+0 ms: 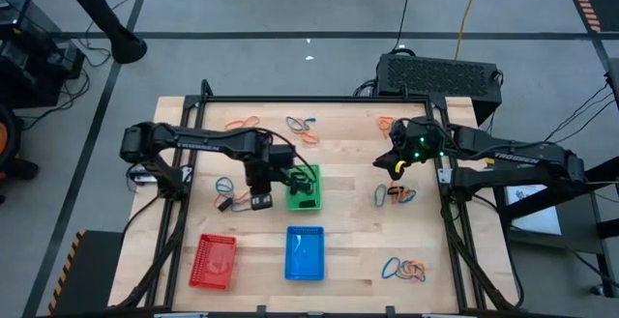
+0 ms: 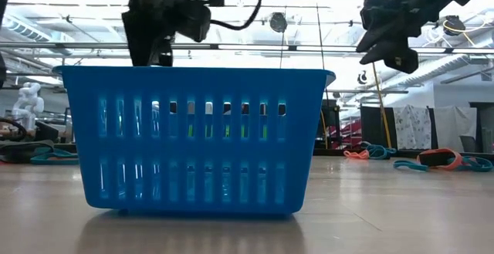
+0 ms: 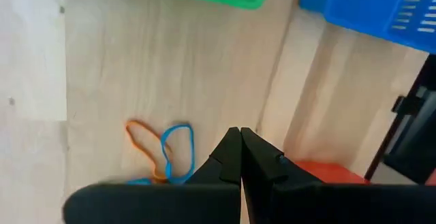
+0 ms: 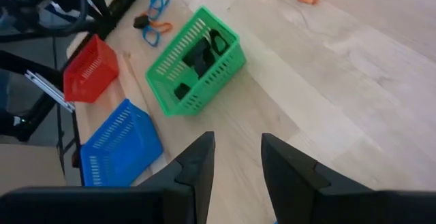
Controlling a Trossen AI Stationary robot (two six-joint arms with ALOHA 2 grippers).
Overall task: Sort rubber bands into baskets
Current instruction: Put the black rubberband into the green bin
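My left gripper (image 1: 254, 190) (image 3: 240, 134) points down, shut with nothing in it, above the table between the green basket (image 1: 303, 187) and a knot of orange and blue rubber bands (image 3: 163, 152) (image 1: 224, 190). The green basket (image 4: 197, 60) holds black bands. The red basket (image 1: 214, 260) and the blue basket (image 1: 305, 253) stand near the front edge. My right gripper (image 1: 397, 166) (image 4: 238, 149) hangs open over the table's right half, and I see nothing between its fingers. The low view shows both grippers high, the left gripper (image 2: 157, 57) behind the blue basket (image 2: 197, 138).
More rubber bands lie in loose clusters: orange at the far left (image 1: 242, 123), blue and orange at the far middle (image 1: 302, 125), orange at the far right (image 1: 385, 123), mixed at the right (image 1: 395, 195) and near right (image 1: 404, 270). A black frame (image 1: 319, 99) borders the table.
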